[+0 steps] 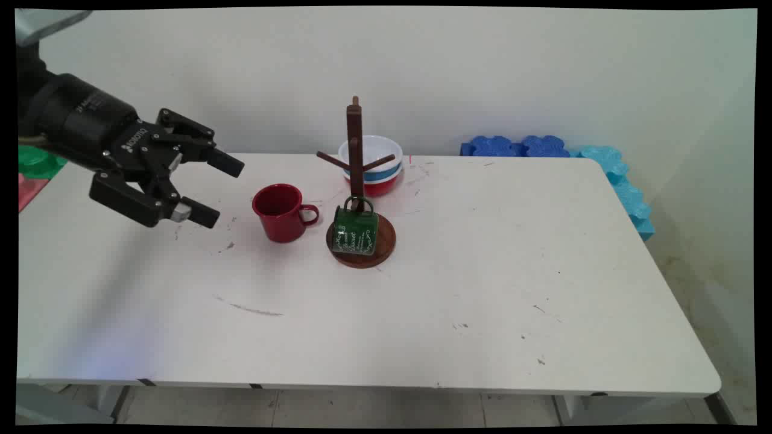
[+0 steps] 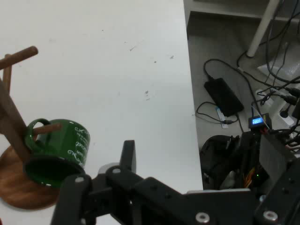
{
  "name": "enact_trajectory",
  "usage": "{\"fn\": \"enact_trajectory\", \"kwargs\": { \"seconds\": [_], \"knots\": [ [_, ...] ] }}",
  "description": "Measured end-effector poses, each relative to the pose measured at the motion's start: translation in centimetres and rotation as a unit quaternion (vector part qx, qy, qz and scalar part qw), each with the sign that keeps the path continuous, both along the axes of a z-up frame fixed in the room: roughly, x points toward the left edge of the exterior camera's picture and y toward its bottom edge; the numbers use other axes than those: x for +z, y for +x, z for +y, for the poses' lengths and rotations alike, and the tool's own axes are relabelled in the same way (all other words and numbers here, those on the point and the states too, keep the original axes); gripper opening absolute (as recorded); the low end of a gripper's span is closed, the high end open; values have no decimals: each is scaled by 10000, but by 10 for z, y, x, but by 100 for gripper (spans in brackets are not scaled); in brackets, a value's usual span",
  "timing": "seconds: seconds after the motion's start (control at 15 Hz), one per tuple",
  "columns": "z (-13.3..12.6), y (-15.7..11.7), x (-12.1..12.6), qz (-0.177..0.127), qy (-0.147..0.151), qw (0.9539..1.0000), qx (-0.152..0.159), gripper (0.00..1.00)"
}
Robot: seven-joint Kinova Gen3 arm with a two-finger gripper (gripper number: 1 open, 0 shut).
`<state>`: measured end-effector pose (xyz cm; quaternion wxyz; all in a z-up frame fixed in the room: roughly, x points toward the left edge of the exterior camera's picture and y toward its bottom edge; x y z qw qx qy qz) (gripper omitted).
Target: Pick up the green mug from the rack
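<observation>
Black and spread wide, the claw [image 1: 208,188] hangs above the left part of the white surface [image 1: 458,301] with its 2 fingers [image 1: 225,163] apart and nothing between them, pointing to the right. Nearest to it is a red mug [image 1: 278,213], standing upright just to the right of the fingertips and apart from them, mouth up, its handle turned to the right. Right of that mug stands a wooden mug tree [image 1: 356,163] on a round base [image 1: 386,241]. A green mug [image 1: 354,232] with white lettering hangs by its handle from a low peg, its long axis tilted and its mouth facing left toward the red mug. Behind the tree sit stacked bowls [image 1: 377,154], white over blue over red. Blue foam pieces [image 1: 518,146] lie along the far right edge.
</observation>
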<state>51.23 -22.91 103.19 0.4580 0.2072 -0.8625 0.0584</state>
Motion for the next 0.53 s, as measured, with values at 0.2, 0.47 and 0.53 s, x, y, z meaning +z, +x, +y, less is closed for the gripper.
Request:
{"fn": "enact_trajectory", "kwargs": {
  "seconds": [0.2, 0.47, 0.53],
  "knots": [
    [-4, 3, -6, -3, 41, 10000, 56, 100],
    [-12, 8, -18, -10, 120, 9998, 149, 100],
    [-14, 10, -22, -7, 150, 9997, 177, 100]
  ]
}}
